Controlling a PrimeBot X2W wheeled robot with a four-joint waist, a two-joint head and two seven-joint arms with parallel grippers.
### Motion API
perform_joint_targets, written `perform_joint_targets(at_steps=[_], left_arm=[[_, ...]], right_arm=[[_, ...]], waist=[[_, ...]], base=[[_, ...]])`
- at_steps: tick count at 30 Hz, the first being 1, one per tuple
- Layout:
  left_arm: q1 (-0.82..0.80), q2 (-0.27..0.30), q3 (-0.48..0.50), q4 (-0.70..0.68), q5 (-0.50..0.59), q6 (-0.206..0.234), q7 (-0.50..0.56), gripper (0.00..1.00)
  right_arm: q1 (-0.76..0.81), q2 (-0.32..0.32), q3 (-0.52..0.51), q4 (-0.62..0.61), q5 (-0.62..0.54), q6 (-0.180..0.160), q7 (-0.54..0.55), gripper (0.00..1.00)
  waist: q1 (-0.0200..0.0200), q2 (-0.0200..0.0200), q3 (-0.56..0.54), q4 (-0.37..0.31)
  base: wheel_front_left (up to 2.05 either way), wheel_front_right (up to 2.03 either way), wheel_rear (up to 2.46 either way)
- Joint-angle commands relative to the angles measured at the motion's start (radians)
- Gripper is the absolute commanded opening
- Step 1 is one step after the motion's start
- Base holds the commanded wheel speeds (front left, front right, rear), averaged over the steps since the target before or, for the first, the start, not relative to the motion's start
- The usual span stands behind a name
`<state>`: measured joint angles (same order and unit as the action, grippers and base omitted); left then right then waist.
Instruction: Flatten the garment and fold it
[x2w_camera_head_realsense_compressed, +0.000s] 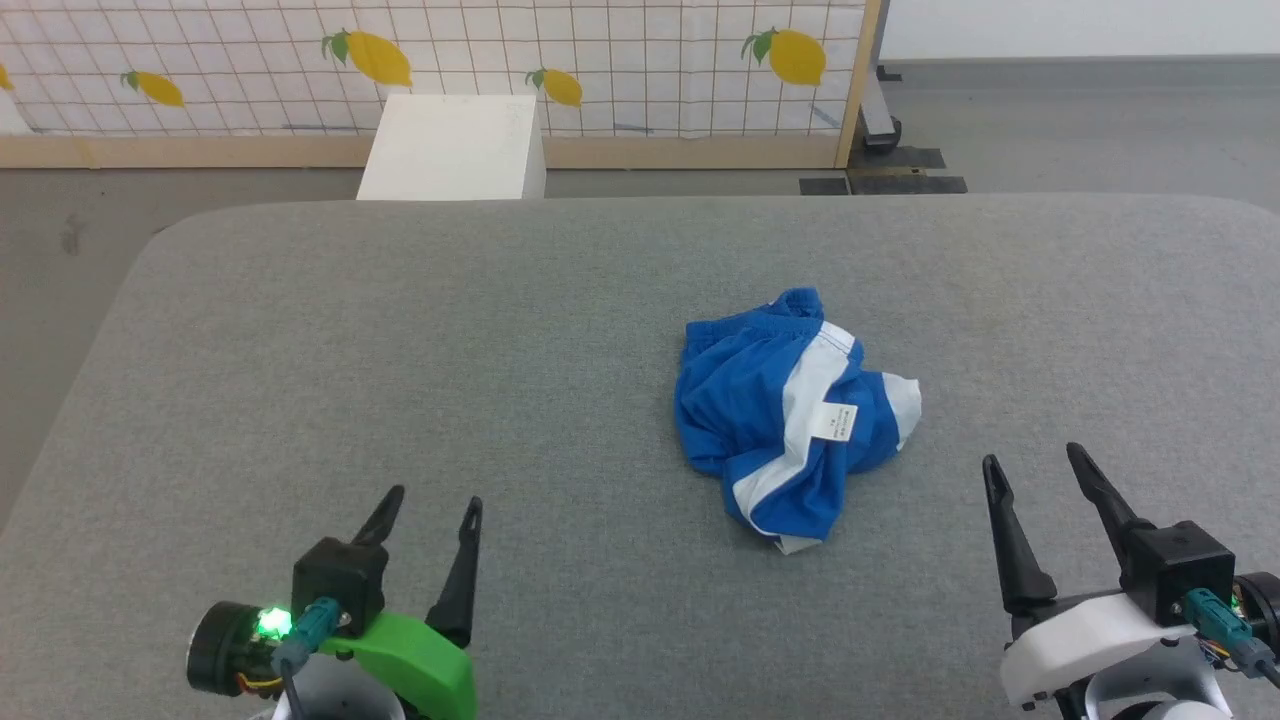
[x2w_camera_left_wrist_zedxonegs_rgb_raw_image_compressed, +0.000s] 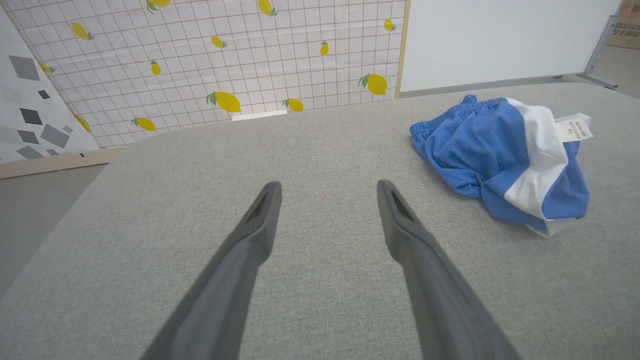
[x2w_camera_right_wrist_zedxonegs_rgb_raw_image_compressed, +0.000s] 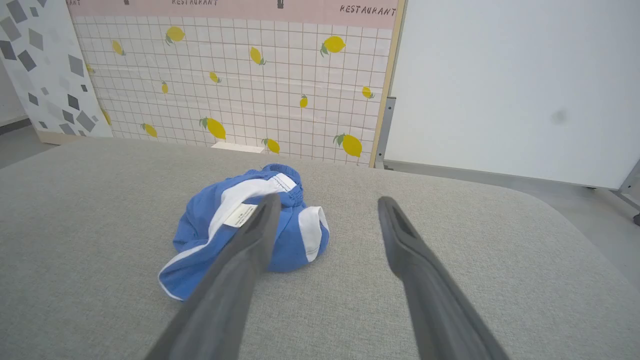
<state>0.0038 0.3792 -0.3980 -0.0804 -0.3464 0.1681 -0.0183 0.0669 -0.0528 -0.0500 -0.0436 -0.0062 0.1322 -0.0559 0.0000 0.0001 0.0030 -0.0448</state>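
The garment (x2w_camera_head_realsense_compressed: 775, 420), bright blue shorts with white stripes and a small white tag, lies crumpled in a heap right of the table's middle. In the left wrist view the garment (x2w_camera_left_wrist_zedxonegs_rgb_raw_image_compressed: 505, 160) lies at the right; in the right wrist view the garment (x2w_camera_right_wrist_zedxonegs_rgb_raw_image_compressed: 235, 235) sits left of centre, partly behind one finger. My left gripper (x2w_camera_head_realsense_compressed: 432, 497) moves above the table at the lower left, open and empty, well left of the heap. My right gripper (x2w_camera_head_realsense_compressed: 1035, 457) stands at the lower right, open and empty, a short way right of the shorts. Left gripper (x2w_camera_left_wrist_zedxonegs_rgb_raw_image_compressed: 327, 187) and right gripper (x2w_camera_right_wrist_zedxonegs_rgb_raw_image_compressed: 327, 202) both show spread fingers.
The grey padded table (x2w_camera_head_realsense_compressed: 400, 350) has rounded far corners. Beyond its far edge stands a white box (x2w_camera_head_realsense_compressed: 452, 148) on the floor, in front of a lemon-patterned partition (x2w_camera_head_realsense_compressed: 600, 60). A plain white wall panel (x2w_camera_right_wrist_zedxonegs_rgb_raw_image_compressed: 500, 85) stands further right.
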Motion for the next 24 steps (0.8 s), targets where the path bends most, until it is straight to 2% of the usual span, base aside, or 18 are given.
perform_joint_targets(at_steps=[1,8,13,15,19,24], left_arm=[[-0.013,0.0,-0.005,-0.008,-0.006,-0.005,0.011,1.0],[-0.136,-0.004,-0.049,-0.107,0.011,-0.029,0.136,1.0],[-0.296,-0.048,-0.111,-0.139,0.001,-0.062,0.323,1.0],[-0.354,-0.084,-0.126,-0.121,-0.028,-0.071,0.388,1.0],[-0.478,-0.112,-0.165,-0.036,-0.04,-0.114,0.496,1.0],[-0.614,-0.168,-0.19,0.094,-0.085,-0.144,0.638,1.0]], right_arm=[[0.005,0.003,0.0,-0.003,0.001,-0.002,0.002,1.0],[-0.003,0.003,-0.007,-0.006,-0.014,-0.002,0.007,1.0],[-0.014,0.003,-0.002,-0.004,-0.015,-0.002,-0.002,1.0],[-0.021,0.003,0.0,0.0,-0.013,-0.002,-0.009,1.0],[-0.041,0.003,0.008,0.013,-0.004,-0.002,-0.028,1.0],[-0.057,0.003,0.013,0.038,0.011,-0.002,-0.058,1.0]], waist=[[0.0,-0.0001,0.008,-0.007],[0.0,-0.0001,0.075,-0.045],[0.0,-0.0001,0.144,-0.1],[0.0,-0.0001,0.169,-0.123],[0.0,-0.0001,0.221,-0.174],[0.0,-0.0001,0.28,-0.219]], base=[[0.0,0.0,0.0],[0.0,0.0,0.0],[0.0,0.0,0.0],[0.0,0.0,0.0],[0.0,0.0,0.0],[0.0,0.0,0.0]])
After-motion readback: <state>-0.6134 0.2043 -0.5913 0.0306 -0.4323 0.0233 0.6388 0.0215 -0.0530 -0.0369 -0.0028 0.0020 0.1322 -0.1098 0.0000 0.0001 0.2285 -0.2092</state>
